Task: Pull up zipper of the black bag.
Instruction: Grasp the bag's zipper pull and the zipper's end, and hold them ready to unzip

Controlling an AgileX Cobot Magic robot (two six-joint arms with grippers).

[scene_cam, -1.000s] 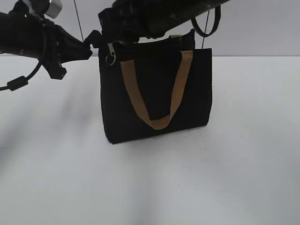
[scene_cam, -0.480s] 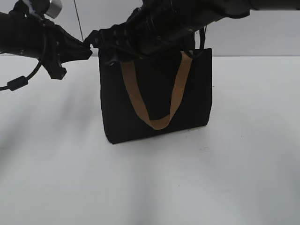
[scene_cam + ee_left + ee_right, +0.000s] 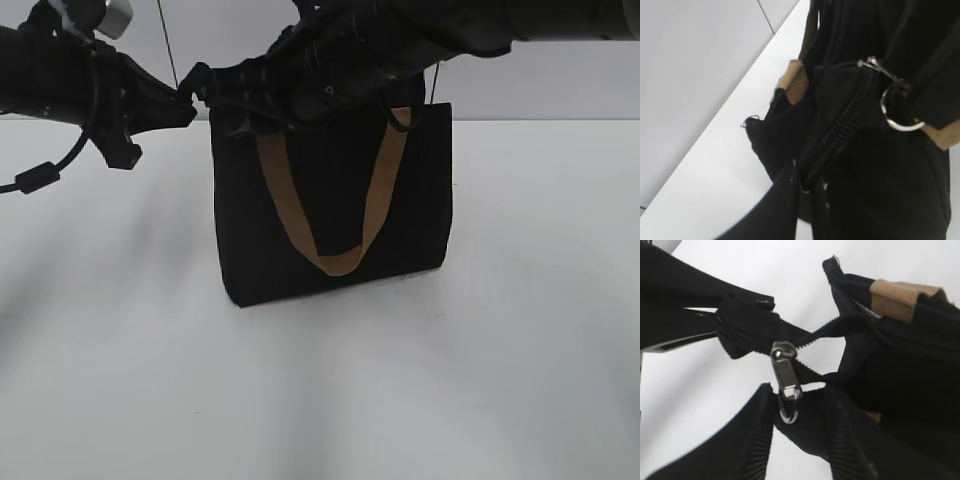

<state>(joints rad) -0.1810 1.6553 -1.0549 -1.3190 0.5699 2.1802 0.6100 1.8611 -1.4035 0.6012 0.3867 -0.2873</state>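
The black bag stands upright on the white table, its tan handle hanging down the front. My left gripper is shut on the fabric end of the zipper at the bag's top left corner, as the left wrist view shows. The zipper runs from there to its silvery ring pull. My right gripper reaches across the bag's top to that corner. In the right wrist view its fingers are open, one on each side of the ring pull.
The white table spreads in front of and beside the bag. A grey wall stands behind. The right arm lies over the bag's top edge. A cable hangs from the left arm.
My right arm has moved left and down over the bag's top, and now hides the zipper pull in the exterior view. The left arm and the bag have stayed still.
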